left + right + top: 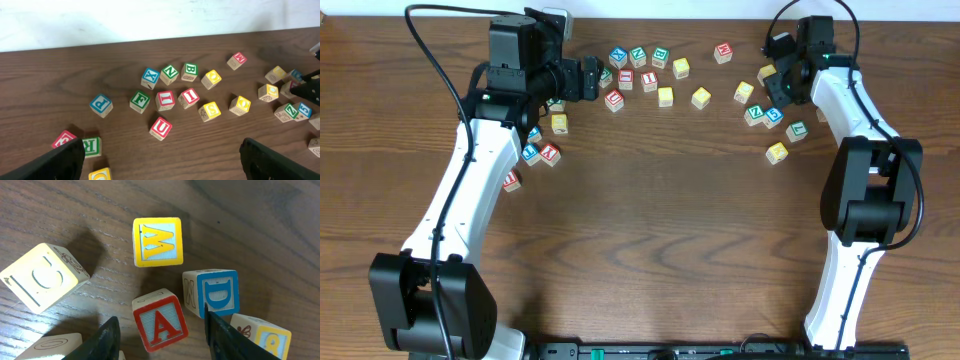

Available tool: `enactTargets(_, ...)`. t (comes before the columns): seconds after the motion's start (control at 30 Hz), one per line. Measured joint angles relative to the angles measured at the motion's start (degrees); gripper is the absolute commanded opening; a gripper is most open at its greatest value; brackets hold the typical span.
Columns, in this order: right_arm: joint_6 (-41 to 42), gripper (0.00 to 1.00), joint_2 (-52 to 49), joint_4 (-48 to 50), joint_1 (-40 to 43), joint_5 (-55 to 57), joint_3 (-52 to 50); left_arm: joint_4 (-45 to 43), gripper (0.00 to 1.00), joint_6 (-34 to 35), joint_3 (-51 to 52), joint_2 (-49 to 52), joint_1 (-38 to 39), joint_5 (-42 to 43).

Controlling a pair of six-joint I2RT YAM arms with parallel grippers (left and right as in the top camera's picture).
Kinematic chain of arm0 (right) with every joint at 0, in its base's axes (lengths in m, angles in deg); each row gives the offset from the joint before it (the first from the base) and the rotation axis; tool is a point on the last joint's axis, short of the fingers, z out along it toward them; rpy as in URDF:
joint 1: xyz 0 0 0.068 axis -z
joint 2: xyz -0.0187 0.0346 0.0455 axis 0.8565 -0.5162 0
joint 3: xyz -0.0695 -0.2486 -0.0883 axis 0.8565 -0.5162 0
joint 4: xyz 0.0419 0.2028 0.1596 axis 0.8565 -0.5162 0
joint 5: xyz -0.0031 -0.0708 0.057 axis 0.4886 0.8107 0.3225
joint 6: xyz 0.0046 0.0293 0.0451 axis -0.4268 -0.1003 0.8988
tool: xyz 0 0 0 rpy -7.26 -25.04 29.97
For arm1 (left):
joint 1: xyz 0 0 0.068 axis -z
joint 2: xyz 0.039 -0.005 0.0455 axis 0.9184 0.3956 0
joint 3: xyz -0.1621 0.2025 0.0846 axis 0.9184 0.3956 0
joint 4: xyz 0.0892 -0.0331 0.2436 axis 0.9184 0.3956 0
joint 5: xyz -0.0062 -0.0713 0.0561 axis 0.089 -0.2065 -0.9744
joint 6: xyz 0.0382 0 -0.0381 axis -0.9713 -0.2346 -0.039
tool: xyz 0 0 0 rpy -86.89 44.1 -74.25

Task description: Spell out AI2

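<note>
A red A block sits on the table between the fingers of my right gripper. That gripper is open, with gaps on both sides of the block. In the overhead view the right gripper is over the right block cluster. Two red I blocks lie side by side in the left wrist view. My left gripper is open and empty, high over the table near a red U block; overhead it is at the left cluster. I cannot pick out a 2 block.
Around the A block are a yellow W block, a blue D block and a cream C block. Several more letter blocks are scattered along the back of the table, including a green F and a green R.
</note>
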Motion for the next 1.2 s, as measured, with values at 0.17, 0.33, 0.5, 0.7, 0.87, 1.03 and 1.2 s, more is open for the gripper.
enactTargets(0.17,0.00,0.50,0.00,-0.02,0.00,-0.24,0.00,0.00,0.98,0.00,0.00,0.00,0.00,0.00)
enactTargets(0.33,0.07,0.50,0.00,-0.04,0.00,-0.81,0.00,0.00,0.98,0.02,0.00,0.00,0.00,0.00)
enactTargets(0.5,0.44,0.49,0.00,-0.04,0.00,-1.22,0.00,0.00,0.98,0.00,0.00,0.00,0.00,0.00)
enactTargets(0.7,0.46,0.46,-0.24,0.37,0.00,-1.25,-0.02,0.00,0.98,0.00,0.00,0.00,0.00,0.00)
enactTargets(0.87,0.46,0.49,-1.57,1.22,0.00,-1.25,-0.02,0.00,0.98,0.00,0.00,0.00,0.00,0.00)
enactTargets(1.03,0.46,0.50,-1.99,1.49,0.00,-1.22,-0.04,0.00,0.98,0.00,0.00,0.00,0.00,0.00)
enactTargets(1.2,0.46,0.47,-1.99,1.55,0.00,-1.22,-0.04,0.00,0.98,0.00,0.00,0.00,0.00,0.00)
